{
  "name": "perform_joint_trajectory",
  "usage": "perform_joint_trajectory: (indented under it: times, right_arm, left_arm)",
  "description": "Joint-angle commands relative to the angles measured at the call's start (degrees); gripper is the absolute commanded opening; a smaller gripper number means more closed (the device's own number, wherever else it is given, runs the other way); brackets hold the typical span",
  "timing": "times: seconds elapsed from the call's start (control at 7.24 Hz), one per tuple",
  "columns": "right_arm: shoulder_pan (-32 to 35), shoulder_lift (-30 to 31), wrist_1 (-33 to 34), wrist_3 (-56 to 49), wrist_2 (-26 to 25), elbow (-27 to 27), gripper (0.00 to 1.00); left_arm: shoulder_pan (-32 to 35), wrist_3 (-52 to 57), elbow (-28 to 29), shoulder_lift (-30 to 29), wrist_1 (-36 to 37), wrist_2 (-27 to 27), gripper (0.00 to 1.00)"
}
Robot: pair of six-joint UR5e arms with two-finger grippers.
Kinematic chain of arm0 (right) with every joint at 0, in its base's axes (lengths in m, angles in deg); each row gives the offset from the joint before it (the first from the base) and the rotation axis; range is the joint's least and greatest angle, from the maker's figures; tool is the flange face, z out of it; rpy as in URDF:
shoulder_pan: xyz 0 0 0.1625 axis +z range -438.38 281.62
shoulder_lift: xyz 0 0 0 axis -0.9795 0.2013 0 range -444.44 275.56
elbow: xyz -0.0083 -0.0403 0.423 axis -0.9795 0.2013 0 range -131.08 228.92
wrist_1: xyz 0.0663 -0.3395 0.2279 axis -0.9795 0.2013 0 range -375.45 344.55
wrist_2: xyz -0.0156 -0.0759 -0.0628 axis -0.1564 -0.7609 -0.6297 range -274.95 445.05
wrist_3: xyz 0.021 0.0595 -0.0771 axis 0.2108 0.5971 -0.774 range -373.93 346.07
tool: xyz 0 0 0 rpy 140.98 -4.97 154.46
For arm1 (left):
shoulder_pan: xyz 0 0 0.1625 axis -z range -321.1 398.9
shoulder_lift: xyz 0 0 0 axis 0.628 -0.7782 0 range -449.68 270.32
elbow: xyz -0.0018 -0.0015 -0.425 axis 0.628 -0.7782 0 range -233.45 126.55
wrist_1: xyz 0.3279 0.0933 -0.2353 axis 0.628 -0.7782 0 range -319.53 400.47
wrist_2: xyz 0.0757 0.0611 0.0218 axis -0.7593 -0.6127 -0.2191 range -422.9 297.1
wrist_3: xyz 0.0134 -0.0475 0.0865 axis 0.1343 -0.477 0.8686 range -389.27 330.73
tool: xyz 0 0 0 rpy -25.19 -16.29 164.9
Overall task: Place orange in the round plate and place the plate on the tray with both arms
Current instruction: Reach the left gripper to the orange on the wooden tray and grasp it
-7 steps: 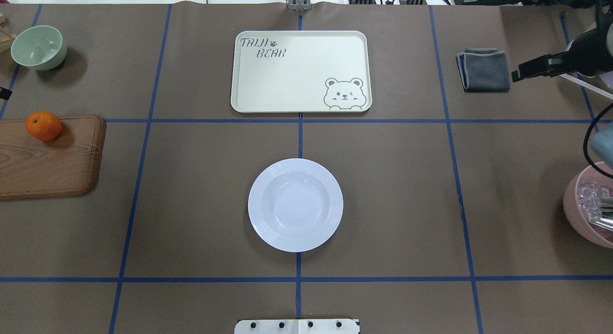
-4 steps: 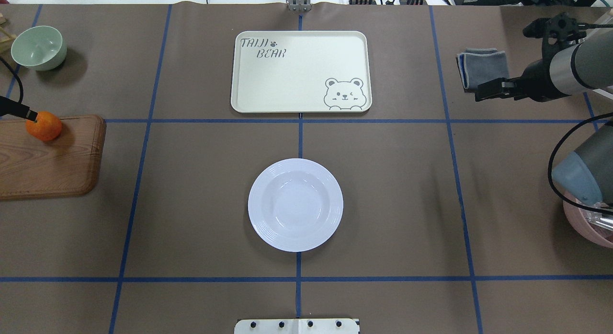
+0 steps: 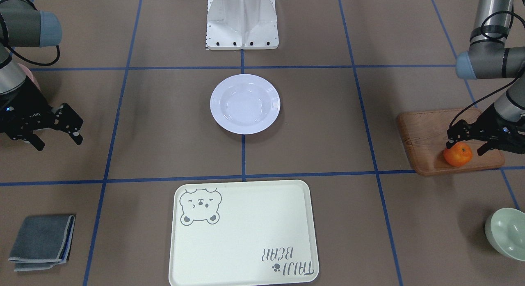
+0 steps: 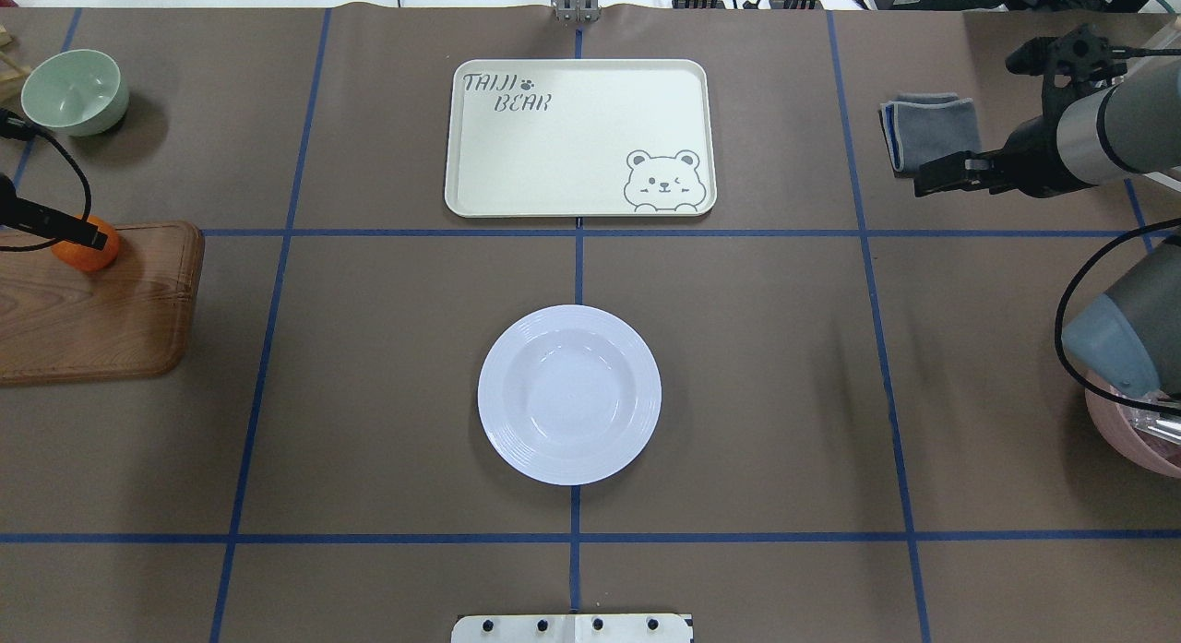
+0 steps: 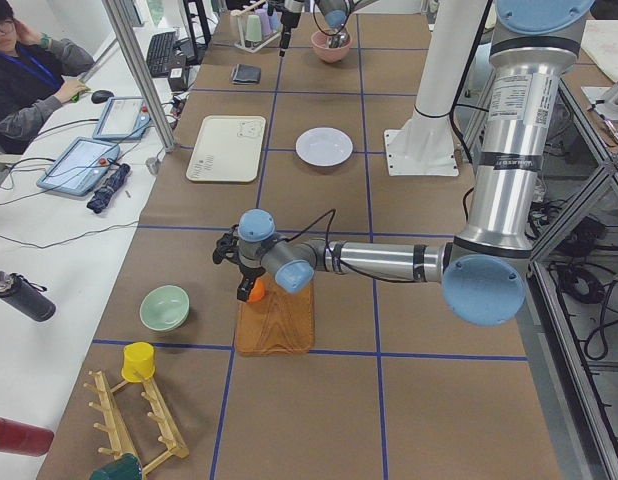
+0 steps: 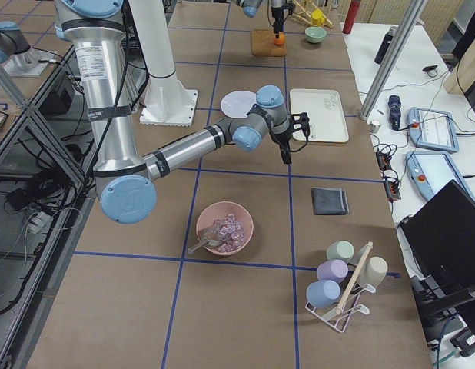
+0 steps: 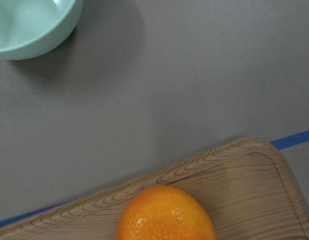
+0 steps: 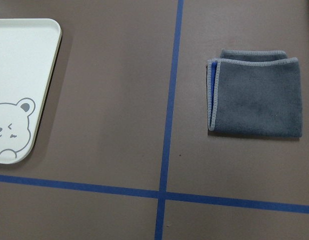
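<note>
Brown tabletop [image 3: 328, 134]: your left end effector [image 3: 465, 149] hangs released over the small round orange [image 3: 457, 155] on the brown wooden board [image 3: 426, 134]; right end effector [image 3: 59, 141] released too.

I see the orange [image 3: 457, 154] bright orange, the wooden board [image 3: 422, 134] brown with grain lines, the round plate [image 3: 245, 104] glossy white, the tray [image 3: 254, 220] cream — with a grey bear face and grey lettering — the bowl [image 3: 506, 232] pale green, the folded cloth [image 3: 41, 241] grey.

One orange [image 3: 457, 154], one plate [image 3: 245, 104] (one tray [image 3: 246, 236])
</note>
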Motion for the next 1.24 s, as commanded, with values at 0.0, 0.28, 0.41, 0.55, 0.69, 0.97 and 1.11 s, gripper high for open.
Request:
perform_joint_trajectory:
  times: [0.0, 0.28, 0.41, 0.55, 0.69, 0.97, 1.11]
  right_arm:
    - [0.0, 0.03, 0.01, 0.0, -0.35, 0.17, 1.0]
    - [0.0, 0.03, 0.01, 0.0, -0.35, 0.34, 1.0]
    - [0.0, 0.03, 0.01, 0.0, -0.35, 0.43, 1.0]
    - [0.0, 0.03, 0.01, 0.0, -0.35, 0.43, 1.0]
    - [0.0, 0.03, -0.08, 0.0, -0.35, 0.43, 1.0]
    - [0.0, -0.05, -0.17, 0.0, -0.26, 0.43, 1.0]
    - [0.0, -0.05, -0.17, 0.0, -0.26, 0.43, 1.0]
  left_arm:
    - [-0.63, -0.03, 1.89, -1.32, -0.13, -0.28, 0.98]
    - [-1.78, -0.03, 1.9, -1.41, -0.13, -1.49, 0.85]
    - [-1.78, 0.05, 2.16, -1.41, -0.13, -1.77, 0.56]
    - [-1.78, 0.49, 1.9, -1.23, -0.39, -1.68, 0.21]
    - [-1.69, 0.58, 1.2, -1.15, -0.74, -1.07, 0.0]
    - [-1.08, -1.59, -2.4, -3.85, 0.31, 1.21, 0.0]
    - [-1.43, -11.45, -4.76, -6.57, 2.05, 0.96, 0.0]
